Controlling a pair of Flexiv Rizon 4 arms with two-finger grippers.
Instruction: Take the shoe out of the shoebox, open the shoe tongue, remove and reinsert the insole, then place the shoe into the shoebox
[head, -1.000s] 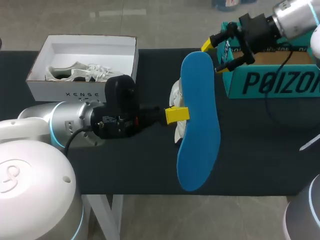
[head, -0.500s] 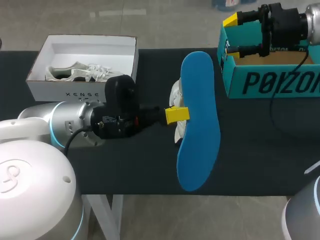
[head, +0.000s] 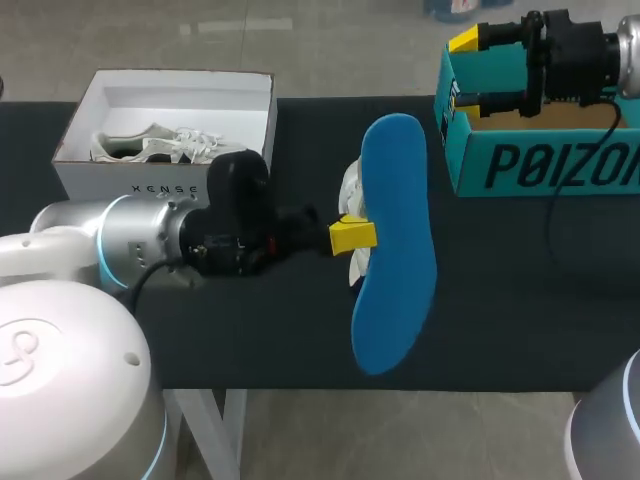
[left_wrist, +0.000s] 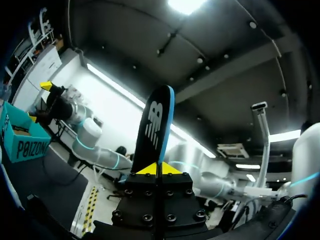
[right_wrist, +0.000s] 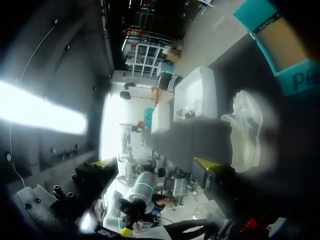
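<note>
My left gripper is shut on the edge of a blue insole, holding it up on edge above the dark table. In the left wrist view the insole rises from between the yellow tips of this gripper, showing its black face and blue rim. A white shoe lies on the table behind the insole, mostly hidden by it. My right gripper stands open, holding nothing, at the far left corner of the teal box. The right wrist view shows the white shoe ahead of that gripper.
An open white shoebox stands at the back left with another white shoe inside; it shows again as the white shoebox in the right wrist view. The teal box fills the back right. The table's front edge runs just below the insole.
My right gripper has drawn back from the insole's top end to the teal box's corner and turned. The left arm has shifted slightly, tilting the insole a little.
</note>
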